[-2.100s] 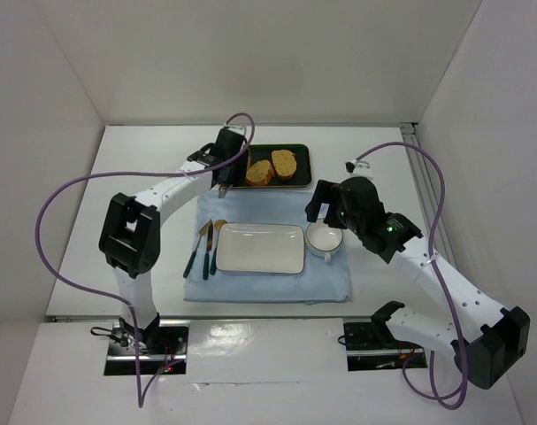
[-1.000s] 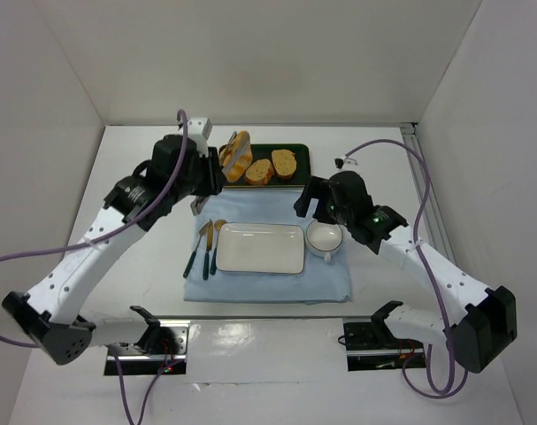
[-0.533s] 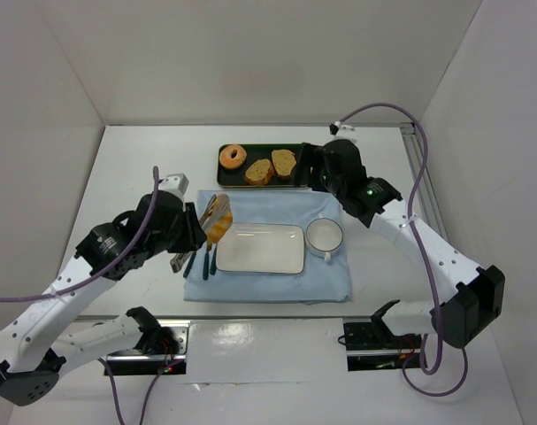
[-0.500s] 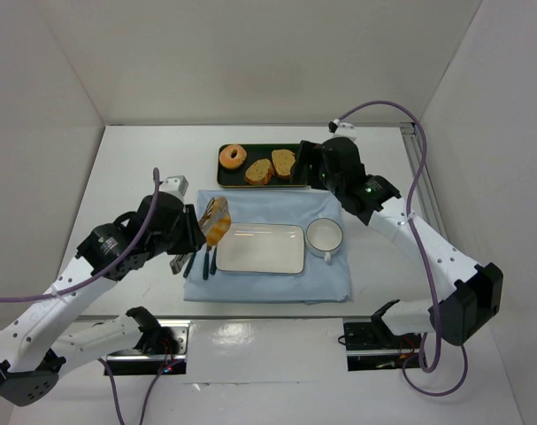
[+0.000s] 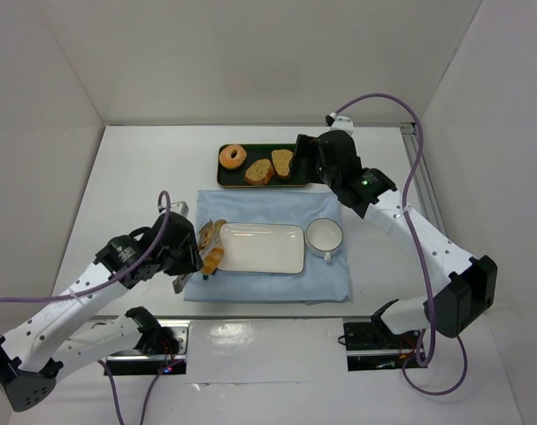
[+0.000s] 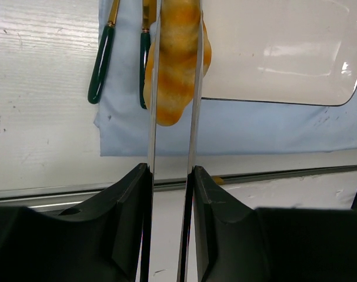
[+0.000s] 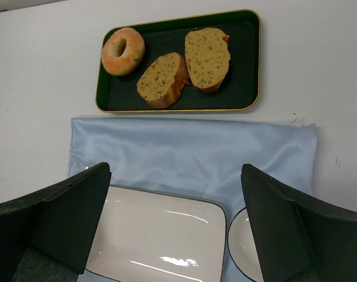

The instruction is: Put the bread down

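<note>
Left gripper [image 6: 177,12] pinches the bread [image 6: 172,106], hanging over the cutlery [image 6: 100,64] right at the plate [image 6: 272,47] edge. Let go here and it likely lands on the cutlery, not the plate.

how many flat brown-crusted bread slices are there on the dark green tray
2. Both lie in the dark green rectangular tray, right of the ring-shaped orange doughnut: one slice in the middle, the other touching it on the right. None seems hidden.
</note>
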`<state>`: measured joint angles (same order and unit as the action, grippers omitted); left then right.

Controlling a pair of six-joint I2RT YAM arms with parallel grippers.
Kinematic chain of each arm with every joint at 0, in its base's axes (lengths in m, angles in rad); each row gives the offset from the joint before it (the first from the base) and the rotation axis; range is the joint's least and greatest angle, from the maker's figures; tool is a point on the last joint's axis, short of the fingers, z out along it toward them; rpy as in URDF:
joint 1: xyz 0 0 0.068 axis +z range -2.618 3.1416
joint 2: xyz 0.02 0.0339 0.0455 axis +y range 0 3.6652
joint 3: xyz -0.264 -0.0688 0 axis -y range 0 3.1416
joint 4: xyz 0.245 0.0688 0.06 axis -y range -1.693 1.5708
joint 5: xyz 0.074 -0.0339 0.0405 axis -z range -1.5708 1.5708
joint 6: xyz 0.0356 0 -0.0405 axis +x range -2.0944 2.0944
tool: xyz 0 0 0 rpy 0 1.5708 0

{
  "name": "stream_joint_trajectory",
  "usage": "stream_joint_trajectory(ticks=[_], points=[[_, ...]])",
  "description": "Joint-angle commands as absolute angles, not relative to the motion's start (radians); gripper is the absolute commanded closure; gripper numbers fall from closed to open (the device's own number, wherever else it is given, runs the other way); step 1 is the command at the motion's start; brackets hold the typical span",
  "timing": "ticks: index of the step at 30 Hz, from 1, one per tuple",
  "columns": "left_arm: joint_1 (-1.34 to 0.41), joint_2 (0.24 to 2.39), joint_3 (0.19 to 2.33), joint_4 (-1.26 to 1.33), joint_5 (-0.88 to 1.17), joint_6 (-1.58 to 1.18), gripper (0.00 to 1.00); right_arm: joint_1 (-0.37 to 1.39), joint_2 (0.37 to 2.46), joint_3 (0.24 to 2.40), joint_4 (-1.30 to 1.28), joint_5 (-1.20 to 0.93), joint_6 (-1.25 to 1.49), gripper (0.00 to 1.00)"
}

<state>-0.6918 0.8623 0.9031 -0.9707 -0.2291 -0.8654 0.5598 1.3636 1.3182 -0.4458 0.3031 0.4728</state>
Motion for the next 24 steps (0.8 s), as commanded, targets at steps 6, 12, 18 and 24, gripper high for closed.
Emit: stream_joint_trajectory(ticks=[6, 12, 18, 24], points=[[-0.696, 0.854, 0.907, -0.864, -0.19, -0.907, 0.58, 0.554, 1.325, 1.331, -0.457, 0.328, 0.459, 0.01], [-0.696, 0.899, 0.926, -0.798, -0.181, -0.907, 0.58, 0.554, 1.325, 1.321, -0.457, 0.328, 0.459, 0.01], [-0.696, 0.957, 0.927, -0.746, -0.163, -0.897, 0.58, 0.554, 1.307, 1.301, -0.457, 0.337, 0.459, 0.01], [-0.696, 0.976, 0.917, -0.715, -0.163, -0.888, 0.58, 0.554, 1.296, 1.292, -0.457, 0.337, 0.459, 0.01]])
